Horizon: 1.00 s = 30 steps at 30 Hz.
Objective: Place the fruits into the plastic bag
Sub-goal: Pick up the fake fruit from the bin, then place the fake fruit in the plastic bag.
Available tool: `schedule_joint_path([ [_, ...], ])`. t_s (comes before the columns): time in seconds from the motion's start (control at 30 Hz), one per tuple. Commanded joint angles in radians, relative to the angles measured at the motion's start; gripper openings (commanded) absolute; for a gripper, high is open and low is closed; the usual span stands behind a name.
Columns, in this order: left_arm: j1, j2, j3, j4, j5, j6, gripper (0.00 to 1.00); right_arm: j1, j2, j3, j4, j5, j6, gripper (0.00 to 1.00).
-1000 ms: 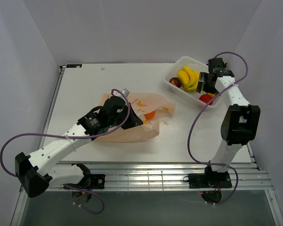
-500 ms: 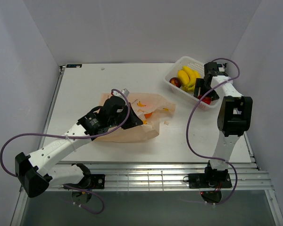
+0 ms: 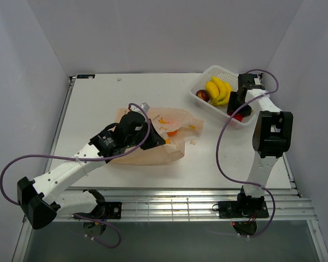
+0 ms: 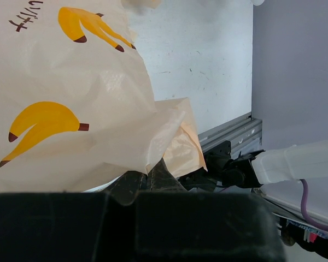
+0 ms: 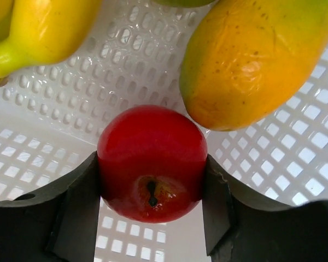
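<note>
One glossy red round fruit (image 5: 152,155) fills the middle of my right wrist view, its skin shiny and its dark stem dimple turned toward the lens. It is inside the white lattice-walled plastic basket (image 5: 153,65), though I cannot tell whether it rests on the floor or hangs just off it. My right gripper (image 5: 152,164) has a black finger (image 5: 79,207) flush against each side of the fruit, so the jaws are clamped on it. Just beside it lie a larger yellow-orange oval fruit (image 5: 251,60) with a green tinge and the end of the yellow banana bunch (image 5: 38,33). From above, the basket stands at the far right corner of the white table (image 3: 98,103), with a dark-red round fruit (image 3: 203,95) at the bananas' left. Well apart, near the table's middle, lies the translucent peach-orange plastic bag (image 3: 153,152), crumpled and printed with small yellow bananas, with an orange patch (image 3: 173,132) at its mouth. My left gripper (image 4: 150,177) has its jaws together, pinching a fold of the bag's edge.
</note>
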Motion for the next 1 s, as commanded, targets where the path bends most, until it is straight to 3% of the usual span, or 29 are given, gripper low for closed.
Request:
schedule_joint_path([
  [0.0, -0.001, -0.037, -0.002, 0.019, -0.010, -0.008, 0.00, -0.029, -0.047, 0.001, 0.018, -0.032, 0.011, 0.40],
  [0.27, -0.002, -0.048, -0.013, 0.030, -0.003, -0.011, 0.00, -0.038, -0.197, 0.021, 0.049, -0.101, 0.015, 0.30],
  [0.47, -0.002, -0.053, -0.021, 0.031, 0.002, -0.014, 0.00, -0.045, -0.338, -0.076, 0.103, -0.199, 0.026, 0.27],
  [0.63, -0.002, -0.050, -0.025, 0.033, 0.016, -0.017, 0.00, -0.026, -0.527, -0.257, 0.172, -0.394, 0.055, 0.27],
  [0.83, -0.002, -0.048, -0.030, 0.033, 0.034, -0.017, 0.00, 0.175, -0.650, -0.421, 0.211, -0.513, 0.102, 0.27],
  [0.97, -0.001, -0.044, -0.039, 0.045, 0.054, -0.019, 0.00, 0.339, -0.633, -0.496, 0.294, -0.546, 0.173, 0.27],
])
